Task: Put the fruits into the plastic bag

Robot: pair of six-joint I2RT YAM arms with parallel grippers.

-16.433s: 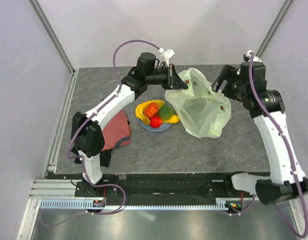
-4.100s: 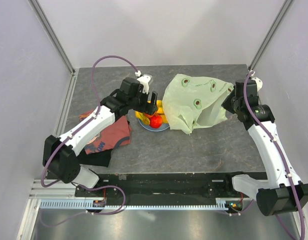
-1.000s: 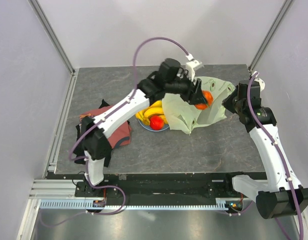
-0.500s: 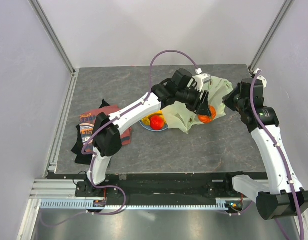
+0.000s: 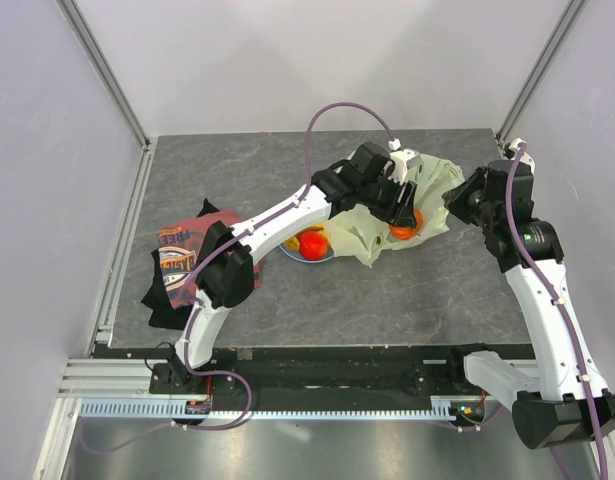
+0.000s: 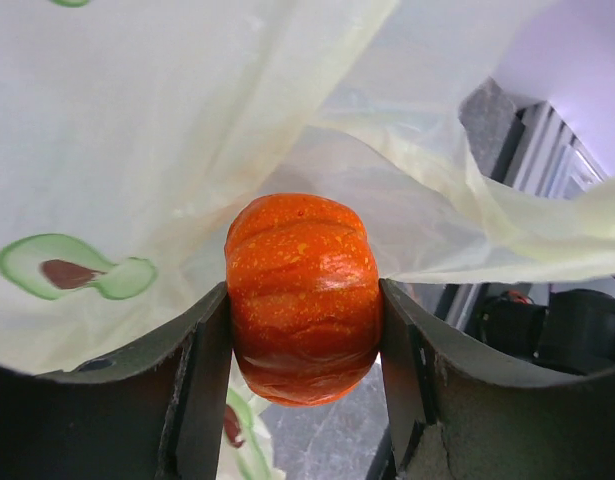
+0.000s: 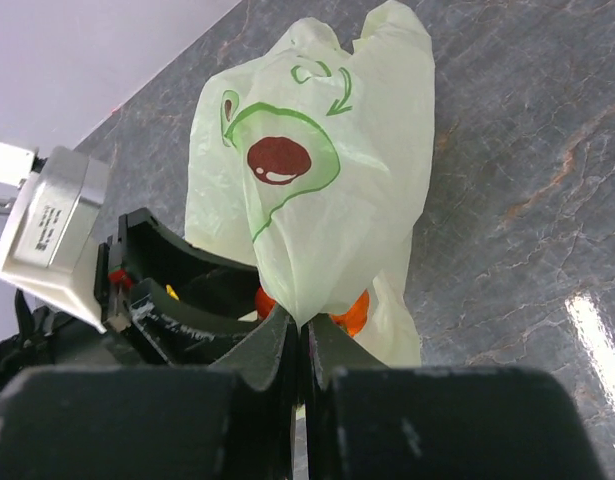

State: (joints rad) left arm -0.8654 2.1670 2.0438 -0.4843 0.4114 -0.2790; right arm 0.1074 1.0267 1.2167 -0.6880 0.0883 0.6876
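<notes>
My left gripper (image 5: 401, 218) is shut on an orange-red ribbed round fruit (image 6: 302, 298), which sits squeezed between both fingers (image 6: 200, 385). It hangs at the mouth of the pale yellow-green plastic bag (image 5: 365, 228), whose film fills the left wrist view (image 6: 137, 130). From the right side, my right gripper (image 7: 306, 335) is shut on a pinched fold of the plastic bag (image 7: 307, 170) and holds it up; the orange fruit (image 7: 353, 310) shows behind that fold. A red fruit (image 5: 312, 243) and yellow bananas (image 5: 290, 241) lie on the blue plate (image 5: 321, 258).
A red printed T-shirt (image 5: 177, 262) lies crumpled at the left of the table. The left arm arches over the plate. Metal rails run along the left edge and the back right corner (image 5: 522, 95).
The left gripper has carried the orange fruit right and down, from above the bag to its opening. The right gripper still holds the bag and has barely shifted.
</notes>
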